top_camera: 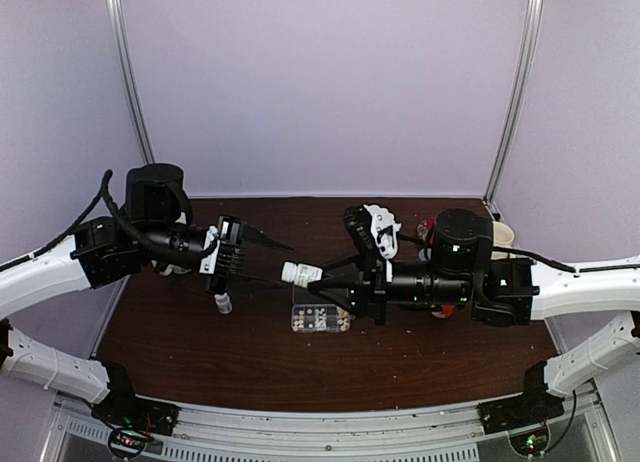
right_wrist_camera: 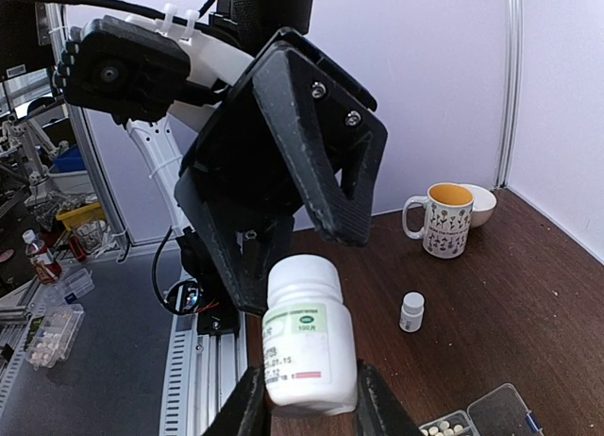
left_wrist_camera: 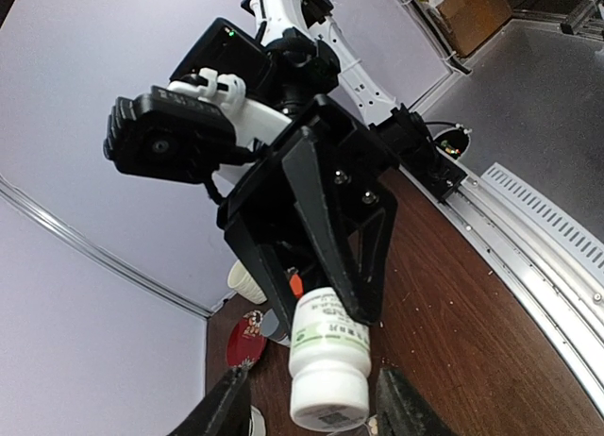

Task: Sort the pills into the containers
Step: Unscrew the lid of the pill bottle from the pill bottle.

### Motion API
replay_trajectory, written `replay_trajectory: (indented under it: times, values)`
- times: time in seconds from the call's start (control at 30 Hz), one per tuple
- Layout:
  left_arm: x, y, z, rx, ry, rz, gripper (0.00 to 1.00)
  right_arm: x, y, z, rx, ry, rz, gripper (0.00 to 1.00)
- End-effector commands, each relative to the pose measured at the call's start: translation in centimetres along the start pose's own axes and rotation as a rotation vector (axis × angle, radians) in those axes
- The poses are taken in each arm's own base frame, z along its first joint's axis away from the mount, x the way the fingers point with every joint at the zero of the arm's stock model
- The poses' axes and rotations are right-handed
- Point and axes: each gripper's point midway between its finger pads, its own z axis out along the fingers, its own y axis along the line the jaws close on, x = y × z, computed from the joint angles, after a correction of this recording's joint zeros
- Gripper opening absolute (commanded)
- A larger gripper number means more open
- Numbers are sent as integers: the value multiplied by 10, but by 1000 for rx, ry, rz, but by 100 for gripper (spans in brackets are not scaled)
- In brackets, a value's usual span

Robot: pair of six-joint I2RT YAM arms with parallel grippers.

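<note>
Clear organizer box holds pale pills — nearby, right gripper clamps white bottle, left gripper gapes around it.

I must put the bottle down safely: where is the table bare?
Bare: the near strip between pill organizer and the front edge of the table, and the far middle by the back wall. Crowded: centre, where the right gripper holds the white bottle; mug corner.

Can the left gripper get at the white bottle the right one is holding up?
Probably yes. The white bottle juts out of the right gripper, and its free end appears to lie between the fingers of the left gripper, with nothing else between them.
</note>
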Motion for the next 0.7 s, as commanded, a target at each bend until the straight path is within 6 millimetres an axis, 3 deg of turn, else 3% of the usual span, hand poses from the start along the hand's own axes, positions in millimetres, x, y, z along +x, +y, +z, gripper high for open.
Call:
replay_trajectory:
  times: [0.0,0.17,0.3,0.67]
  values:
    - [-1,1,2,-3,-20,18,48,-21,0,-1,-3,-62,-1,0]
    - [-1,1,3,3,-26,8,58,-23,1,-2,-5,-73,2,0]
    - [0,0,3,3,-23,5,59,-24,2,-3,-8,-77,1,0]
    - [-5,2,1,-1,-35,7,44,-23,2,-3,-9,-77,2,0]
